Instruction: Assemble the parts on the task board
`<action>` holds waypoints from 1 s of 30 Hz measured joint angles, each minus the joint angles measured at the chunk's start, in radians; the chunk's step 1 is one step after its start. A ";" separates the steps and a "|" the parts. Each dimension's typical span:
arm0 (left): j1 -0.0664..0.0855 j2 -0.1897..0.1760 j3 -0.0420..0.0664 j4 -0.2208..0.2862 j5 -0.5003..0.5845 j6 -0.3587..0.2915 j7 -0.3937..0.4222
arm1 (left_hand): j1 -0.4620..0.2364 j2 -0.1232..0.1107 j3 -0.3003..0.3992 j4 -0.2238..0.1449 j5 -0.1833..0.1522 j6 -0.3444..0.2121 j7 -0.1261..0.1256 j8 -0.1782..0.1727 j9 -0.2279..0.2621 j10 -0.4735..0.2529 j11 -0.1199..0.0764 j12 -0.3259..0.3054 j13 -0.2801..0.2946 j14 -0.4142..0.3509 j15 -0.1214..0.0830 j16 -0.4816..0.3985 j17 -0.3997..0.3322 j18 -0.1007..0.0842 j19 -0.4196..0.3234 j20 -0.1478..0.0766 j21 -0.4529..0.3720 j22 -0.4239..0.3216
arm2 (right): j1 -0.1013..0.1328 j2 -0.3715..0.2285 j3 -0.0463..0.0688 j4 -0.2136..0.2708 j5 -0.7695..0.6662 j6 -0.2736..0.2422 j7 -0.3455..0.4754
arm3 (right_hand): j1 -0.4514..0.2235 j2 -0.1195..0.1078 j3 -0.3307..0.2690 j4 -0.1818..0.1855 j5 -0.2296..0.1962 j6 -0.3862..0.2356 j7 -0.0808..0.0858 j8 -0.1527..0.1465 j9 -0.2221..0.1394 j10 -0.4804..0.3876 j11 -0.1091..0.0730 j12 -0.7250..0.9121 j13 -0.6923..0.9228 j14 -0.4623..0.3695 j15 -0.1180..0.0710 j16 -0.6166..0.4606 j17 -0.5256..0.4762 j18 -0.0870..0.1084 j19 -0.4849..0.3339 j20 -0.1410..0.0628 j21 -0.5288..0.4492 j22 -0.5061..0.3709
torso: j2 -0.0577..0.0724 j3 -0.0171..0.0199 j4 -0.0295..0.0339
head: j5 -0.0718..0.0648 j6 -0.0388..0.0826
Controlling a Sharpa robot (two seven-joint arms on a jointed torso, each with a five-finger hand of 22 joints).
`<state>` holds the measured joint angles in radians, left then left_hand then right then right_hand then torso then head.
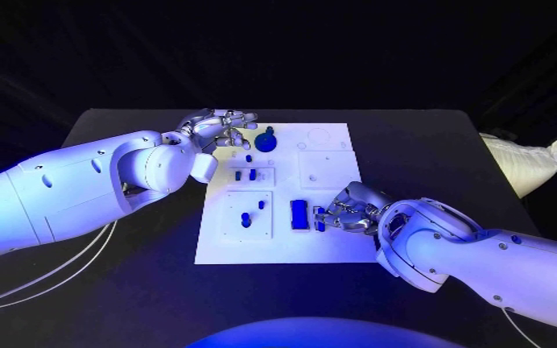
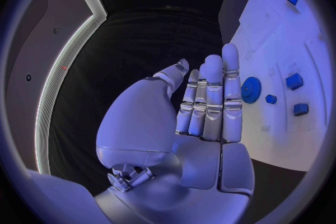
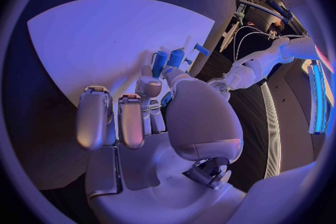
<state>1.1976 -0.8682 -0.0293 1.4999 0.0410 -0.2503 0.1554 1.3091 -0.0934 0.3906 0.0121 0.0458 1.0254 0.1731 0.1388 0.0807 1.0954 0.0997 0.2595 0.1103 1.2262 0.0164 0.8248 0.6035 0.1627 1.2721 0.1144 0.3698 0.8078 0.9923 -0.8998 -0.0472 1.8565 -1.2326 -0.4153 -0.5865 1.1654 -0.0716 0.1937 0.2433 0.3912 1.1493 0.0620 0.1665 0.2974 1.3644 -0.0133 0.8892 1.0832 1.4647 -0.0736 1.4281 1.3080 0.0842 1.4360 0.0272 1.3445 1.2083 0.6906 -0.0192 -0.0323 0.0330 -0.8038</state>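
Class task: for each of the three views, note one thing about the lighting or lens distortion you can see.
Head view: blue-violet light tints the task board, and the surroundings beyond the table are black. Left wrist view: the fisheye bends the board's straight edge, and a bright curved strip glares beside the left hand. Right wrist view: the board bulges into a dome behind the right hand.

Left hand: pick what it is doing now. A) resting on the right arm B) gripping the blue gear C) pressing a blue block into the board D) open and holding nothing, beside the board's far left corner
D: the left hand has its fingers straight and apart with nothing in them, beside the white board, clear of the blue gear.
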 measured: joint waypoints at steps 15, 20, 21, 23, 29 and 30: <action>0.000 0.002 0.000 -0.002 0.000 0.001 -0.001 | 0.000 0.000 0.000 0.000 0.000 0.000 0.000 0.000 0.000 0.000 0.000 0.000 0.000 0.000 0.000 0.000 0.000 0.000 0.000 0.000 0.000 0.000 | 0.001 0.002 0.000 -0.004 -0.004 -0.005 0.004 | -0.073 0.008 -0.131 0.045 -0.119 0.000 0.000 0.000 0.017 0.000 0.000 0.008 0.011 0.000 0.000 0.000 0.000 0.000 0.000 0.000 0.004 0.001 | 0.000 0.0000 -0.0006 | -0.001 -0.001; 0.000 0.002 0.000 -0.002 0.000 0.002 -0.001 | 0.000 0.000 0.000 0.000 0.000 0.000 0.000 0.000 0.000 0.000 0.000 0.000 0.000 0.000 0.000 0.000 0.000 0.000 0.000 0.000 0.000 0.000 | 0.001 -0.006 0.000 -0.001 -0.009 -0.005 0.008 | -0.073 0.008 -0.142 0.033 -0.119 0.000 0.000 0.000 0.020 0.000 0.000 0.008 0.011 0.000 0.000 0.000 0.000 0.000 0.000 0.000 0.004 -0.001 | 0.000 0.0002 -0.0006 | -0.001 -0.001; 0.000 0.002 0.000 -0.002 0.000 0.002 -0.001 | 0.000 0.000 0.000 0.000 0.000 0.000 0.000 0.000 0.000 0.000 0.000 0.000 0.000 0.000 0.000 0.000 0.000 0.000 0.000 0.000 0.000 0.000 | 0.001 -0.008 0.000 0.001 -0.010 -0.005 0.009 | -0.068 0.003 -0.148 0.032 -0.124 0.000 0.000 0.000 0.020 0.000 0.000 0.008 0.011 0.000 0.000 0.000 0.000 0.000 0.000 0.000 0.004 -0.003 | 0.000 0.0005 -0.0006 | -0.001 -0.001; 0.000 0.002 0.000 -0.002 0.000 0.002 -0.002 | 0.000 0.000 0.000 0.000 0.000 0.000 0.000 0.000 0.000 0.000 0.000 0.000 0.000 0.000 0.000 0.000 0.000 0.000 0.000 0.000 0.000 0.000 | 0.001 -0.015 0.000 0.006 -0.016 -0.004 0.013 | -0.048 -0.001 -0.162 0.028 -0.138 0.000 0.000 0.000 0.023 0.000 0.000 0.002 0.011 0.000 0.000 0.000 0.000 0.000 0.000 0.000 0.004 -0.005 | 0.000 0.0006 -0.0006 | -0.001 -0.001; 0.000 0.001 0.000 -0.003 0.000 0.002 -0.002 | 0.000 0.000 0.000 0.000 0.000 0.000 0.000 0.000 0.000 0.000 0.000 0.000 0.000 0.000 0.000 0.000 0.000 0.000 0.000 0.000 0.000 0.000 | 0.001 -0.035 0.000 0.015 -0.042 0.007 0.026 | -0.008 -0.006 -0.200 0.011 -0.209 0.000 0.000 0.000 0.029 0.000 0.000 -0.007 0.009 0.000 0.000 0.000 0.000 0.000 0.000 0.000 -0.001 -0.010 | 0.000 0.0012 -0.0012 | 0.000 0.000; 0.000 0.001 0.000 -0.003 0.000 0.002 -0.002 | 0.000 0.000 0.000 0.000 0.000 0.000 0.000 0.000 0.000 0.000 0.000 0.000 0.000 0.000 0.000 0.000 0.000 0.000 0.000 0.000 0.000 0.000 | 0.001 -0.035 0.000 0.015 -0.043 0.008 0.026 | -0.003 -0.001 -0.205 0.009 -0.217 0.000 0.000 0.000 0.029 0.000 0.000 -0.007 0.008 0.000 0.000 0.000 0.000 0.000 0.000 0.000 -0.001 -0.010 | 0.000 0.0011 -0.0012 | 0.000 0.000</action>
<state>1.1975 -0.8671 -0.0295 1.4968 0.0408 -0.2480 0.1536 1.3091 -0.0934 0.3907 0.0121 0.0458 1.0254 0.1732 0.1388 0.0807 1.0955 0.0997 0.2595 0.1103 1.2262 0.0164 0.8248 0.6037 0.1628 1.2721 0.1145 0.3698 0.8079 0.9934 -0.9351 -0.0471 1.8717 -1.2756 -0.4075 -0.5601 1.1622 -0.0730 -0.0114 0.2526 0.1739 1.1493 0.0618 0.1663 0.3265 1.3644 -0.0131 0.8827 1.0917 1.4647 -0.0735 1.4281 1.3076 0.0841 1.4359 0.0272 1.3433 1.1982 0.6905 -0.0181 -0.0336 0.0326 -0.8043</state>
